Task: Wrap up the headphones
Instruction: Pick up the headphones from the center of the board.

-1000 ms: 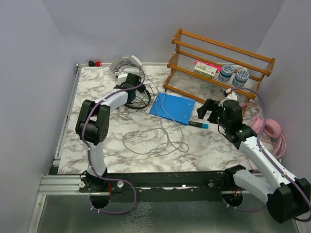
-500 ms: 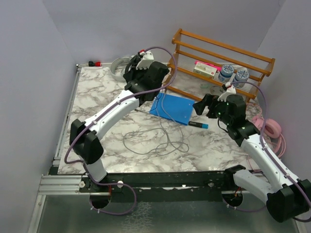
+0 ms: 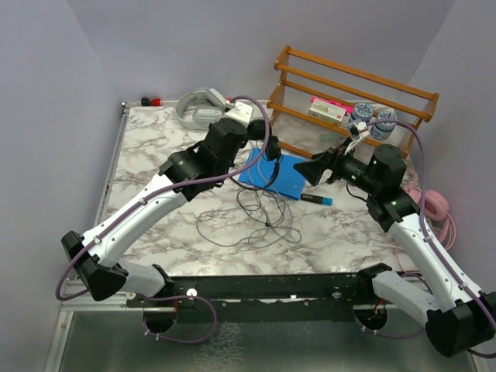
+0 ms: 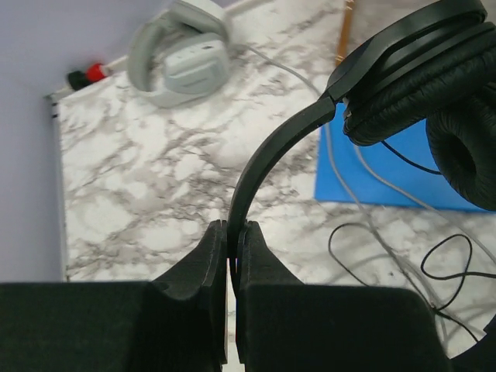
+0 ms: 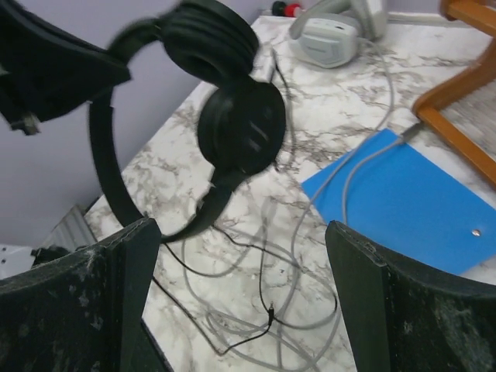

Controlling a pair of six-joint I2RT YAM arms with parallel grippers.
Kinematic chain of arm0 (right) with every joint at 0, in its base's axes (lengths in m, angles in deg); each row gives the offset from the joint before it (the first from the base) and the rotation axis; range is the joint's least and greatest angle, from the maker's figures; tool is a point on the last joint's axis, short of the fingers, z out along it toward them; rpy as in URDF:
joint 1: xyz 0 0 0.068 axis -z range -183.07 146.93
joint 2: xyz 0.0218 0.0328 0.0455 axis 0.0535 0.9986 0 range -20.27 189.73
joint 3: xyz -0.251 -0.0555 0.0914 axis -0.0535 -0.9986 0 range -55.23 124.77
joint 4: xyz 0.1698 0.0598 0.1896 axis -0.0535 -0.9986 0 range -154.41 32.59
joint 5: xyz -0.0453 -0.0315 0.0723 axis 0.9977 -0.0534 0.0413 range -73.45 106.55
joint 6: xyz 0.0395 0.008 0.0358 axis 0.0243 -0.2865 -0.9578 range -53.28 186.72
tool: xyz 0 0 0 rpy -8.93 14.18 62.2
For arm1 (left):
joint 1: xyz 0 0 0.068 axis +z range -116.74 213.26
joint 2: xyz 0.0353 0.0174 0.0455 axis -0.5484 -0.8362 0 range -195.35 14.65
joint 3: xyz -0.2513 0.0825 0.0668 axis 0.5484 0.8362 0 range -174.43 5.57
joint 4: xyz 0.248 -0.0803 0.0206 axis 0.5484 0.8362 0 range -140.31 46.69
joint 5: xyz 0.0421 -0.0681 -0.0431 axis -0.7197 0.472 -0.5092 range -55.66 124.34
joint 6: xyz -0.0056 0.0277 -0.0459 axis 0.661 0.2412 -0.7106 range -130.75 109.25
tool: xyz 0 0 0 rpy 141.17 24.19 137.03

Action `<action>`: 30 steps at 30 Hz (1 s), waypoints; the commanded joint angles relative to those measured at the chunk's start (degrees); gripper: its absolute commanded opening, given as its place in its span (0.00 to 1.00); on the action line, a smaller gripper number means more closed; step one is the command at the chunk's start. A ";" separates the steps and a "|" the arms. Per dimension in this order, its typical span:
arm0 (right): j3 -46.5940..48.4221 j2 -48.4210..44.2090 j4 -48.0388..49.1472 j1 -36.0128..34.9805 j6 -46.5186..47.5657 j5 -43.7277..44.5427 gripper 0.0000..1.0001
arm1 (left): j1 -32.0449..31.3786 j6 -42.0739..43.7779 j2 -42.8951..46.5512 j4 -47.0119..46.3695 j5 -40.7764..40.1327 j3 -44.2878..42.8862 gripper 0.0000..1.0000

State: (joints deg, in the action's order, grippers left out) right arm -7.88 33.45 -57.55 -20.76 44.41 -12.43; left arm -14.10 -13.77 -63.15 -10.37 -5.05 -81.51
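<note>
**Desk:** Left claw, state?

**Op:** The left claw (image 4: 232, 235) is pinched narrow on the thin headband of the black headphones (image 4: 418, 85). The band rises straight out of the tips. Both earcups hang clear of the marble table (image 3: 155, 155), up and to the right of the jaws in my wrist view.

**Desk:** Right claw?

**Op:** The right claw (image 5: 240, 232) is spread wide with nothing between the fingers. The black pair hangs ahead of it, up and to its left. The blue pad (image 5: 403, 201) is ahead to its right, with the grey cable (image 5: 358, 163) lying across it.

**Desk:** Other pairs?

**Op:** The grey-white headphones (image 3: 198, 108) lie flat on the table, beyond the left claw. The pink headphones (image 3: 430, 205) sit behind the right claw, beside its arm.
</note>
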 commanded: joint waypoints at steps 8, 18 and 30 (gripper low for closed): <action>5.93 5.77 0.59 -0.41 1.50 -14.65 1.00 | -0.04 -1.05 -0.04 -0.50 22.76 5.35 0.00; 12.79 11.81 -11.17 -15.94 21.54 5.59 1.00 | -0.02 6.32 -0.28 1.09 38.50 4.76 0.00; 12.82 14.84 -14.46 -20.62 27.05 6.72 0.76 | -0.03 10.75 3.28 3.47 44.39 3.46 0.04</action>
State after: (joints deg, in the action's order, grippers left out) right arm 3.86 47.35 -68.76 -40.28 69.13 -8.08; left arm -14.07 -4.46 -62.93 -6.35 33.76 -75.61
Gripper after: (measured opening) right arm 0.840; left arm 0.064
